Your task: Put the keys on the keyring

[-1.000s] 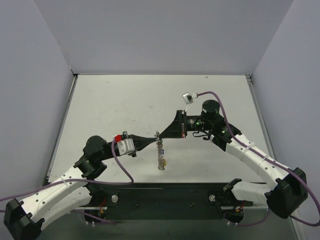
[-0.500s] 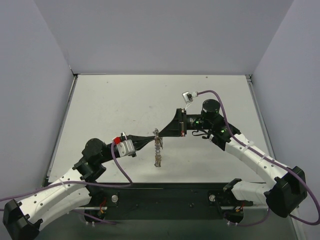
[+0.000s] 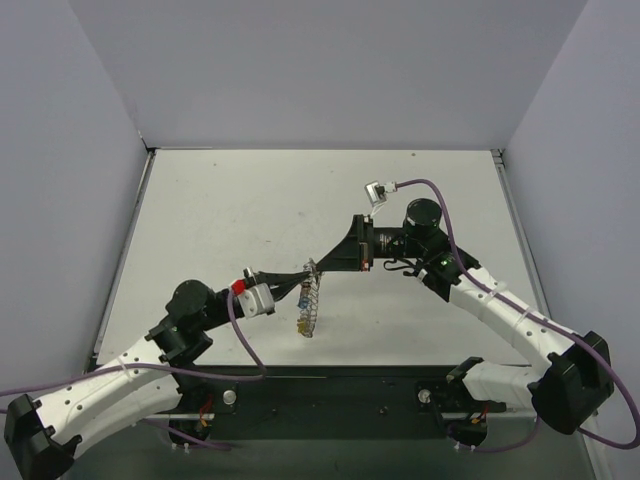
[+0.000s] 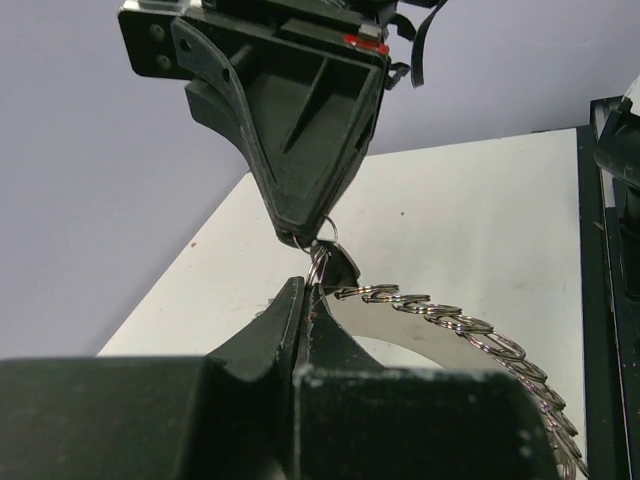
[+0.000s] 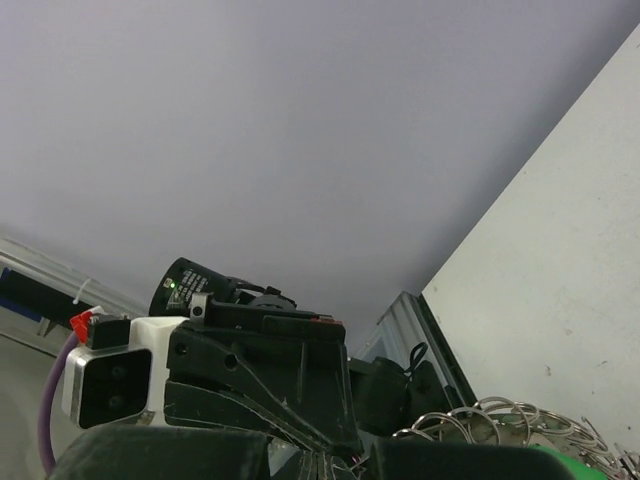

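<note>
The keyring, a silvery ring with a bumpy rim of small split rings, hangs edge-on above the table between both grippers. My left gripper is shut on its top from the left. My right gripper is shut on the same spot from the right, tip to tip. In the left wrist view my left gripper pinches a small ring just below the right gripper, and the keyring curves away to the right. Tiny keys with coloured heads hang on the ring's lower part. The right wrist view shows the ring's loops.
The white table lies under the ring, with grey walls on three sides. A black base rail runs along the near edge. A purple cable loops from the left wrist.
The left arm has barely moved. The hanging ring's lower end has swung to the left. The right arm has barely moved.
</note>
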Controlling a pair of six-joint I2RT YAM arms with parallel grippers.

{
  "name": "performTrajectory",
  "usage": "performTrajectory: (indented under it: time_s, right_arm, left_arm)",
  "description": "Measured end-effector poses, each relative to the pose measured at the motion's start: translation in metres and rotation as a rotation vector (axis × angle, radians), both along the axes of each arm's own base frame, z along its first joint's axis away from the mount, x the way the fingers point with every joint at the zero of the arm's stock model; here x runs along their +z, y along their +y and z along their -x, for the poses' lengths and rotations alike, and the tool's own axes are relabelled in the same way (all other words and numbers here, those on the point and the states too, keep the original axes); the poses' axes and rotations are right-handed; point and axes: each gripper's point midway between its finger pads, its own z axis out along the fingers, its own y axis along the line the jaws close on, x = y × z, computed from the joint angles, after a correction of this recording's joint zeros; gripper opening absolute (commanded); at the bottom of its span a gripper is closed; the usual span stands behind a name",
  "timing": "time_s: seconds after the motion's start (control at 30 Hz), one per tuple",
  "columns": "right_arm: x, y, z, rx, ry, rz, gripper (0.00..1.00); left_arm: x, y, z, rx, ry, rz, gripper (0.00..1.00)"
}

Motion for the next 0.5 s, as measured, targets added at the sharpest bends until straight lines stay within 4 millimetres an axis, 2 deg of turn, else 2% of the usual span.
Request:
performTrajectory:
  time_s: [0.5]
  right_arm:
    - [0.000,0.002,-0.001,0.005,0.029,-0.006,0.00]
  left_arm:
    - [-0.011,-0.002,-0.007,0.089,-0.004,-0.046,0.00]
